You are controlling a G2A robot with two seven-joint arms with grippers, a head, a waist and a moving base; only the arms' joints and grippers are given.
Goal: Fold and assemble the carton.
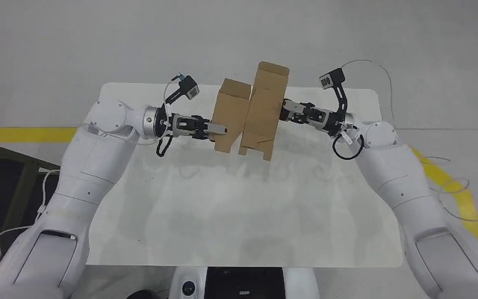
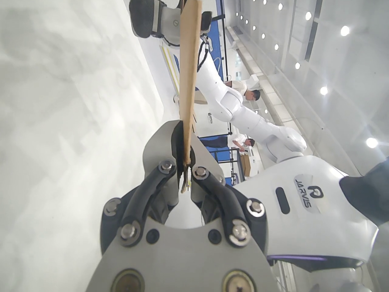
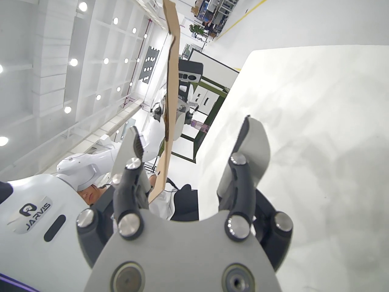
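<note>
Carton (image 1: 250,112) assembly looks to be at an early stage. The brown cardboard hangs in the air over the far half of the table (image 1: 224,224), held up between the two arms. From above it reads as two panels meeting at a crease, with flaps sticking out at the far and near ends. No box shape has been formed, no flap is tucked, and the cardboard does not rest on the tabletop. By that judgement, opening the blank into a sleeve, folding the end flaps and closing them are all left to do.

The left gripper (image 1: 211,128) sits at the carton's left edge and the right gripper (image 1: 286,112) at its right edge. From above, neither grip can be read, but the wrist views settle it. In the left wrist view the left gripper (image 2: 184,150) is clamped on the carton (image 2: 190,62), seen edge-on as a thin strip running away from the fingers. In the right wrist view the right gripper (image 3: 191,132) has its fingers spread wide. The carton (image 3: 171,92) passes between them, close to one finger, though whether it touches that finger is hard to tell. The table (image 3: 304,107) lies off to one side there. So the left arm alone appears to carry the cardboard, which the top view would not reveal.
</note>
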